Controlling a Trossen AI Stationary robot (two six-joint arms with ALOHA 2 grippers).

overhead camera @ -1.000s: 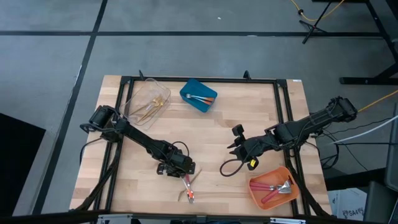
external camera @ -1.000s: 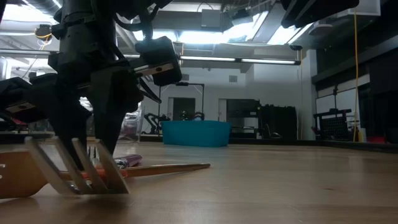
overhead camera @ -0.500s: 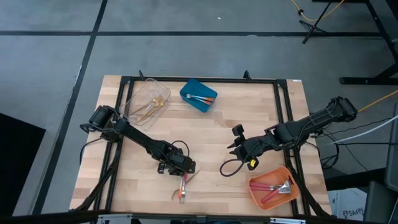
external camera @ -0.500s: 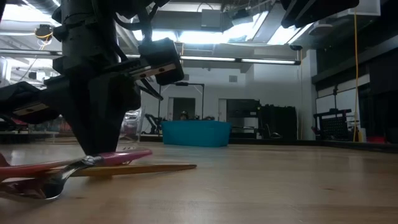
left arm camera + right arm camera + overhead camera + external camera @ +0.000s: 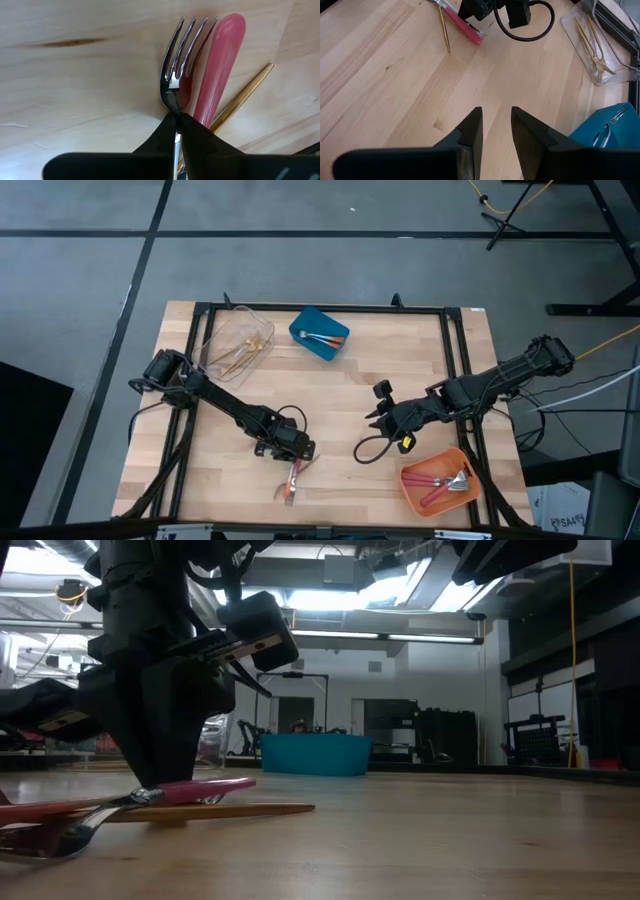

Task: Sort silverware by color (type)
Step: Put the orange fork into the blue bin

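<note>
Near the table's front edge, left of middle, a small cluster of silverware (image 5: 291, 483) lies on the wood. It holds a silver-headed fork (image 5: 182, 55) with an orange handle (image 5: 205, 787), a pink handle (image 5: 220, 65) beside the fork's head, and a slim gold piece (image 5: 245, 97). My left gripper (image 5: 293, 463) stands over the cluster, shut on the fork. My right gripper (image 5: 496, 125) hovers open above the table's right half, touching nothing. My left gripper pinches the fork's thin silver neck (image 5: 173, 107), just behind the tines, between its two fingertips. The fingers come steeply from above and lie across the fork. The fork lies nearly level and low, its head (image 5: 40, 840) looking to rest on the wood.
At the back left stands a clear bin (image 5: 238, 345) with gold pieces. A blue bin (image 5: 320, 333) with utensils stands at the back middle. An orange bin (image 5: 440, 480) with red-handled pieces sits at the front right. Bare wood lies between the arms.
My left gripper has shut on the fork's neck without leaving its place, rolling its wrist a little. The other, pink-handled piece, whose tines stood up toward the low camera, has turned onto its side, and its head has swung toward the table's left.
</note>
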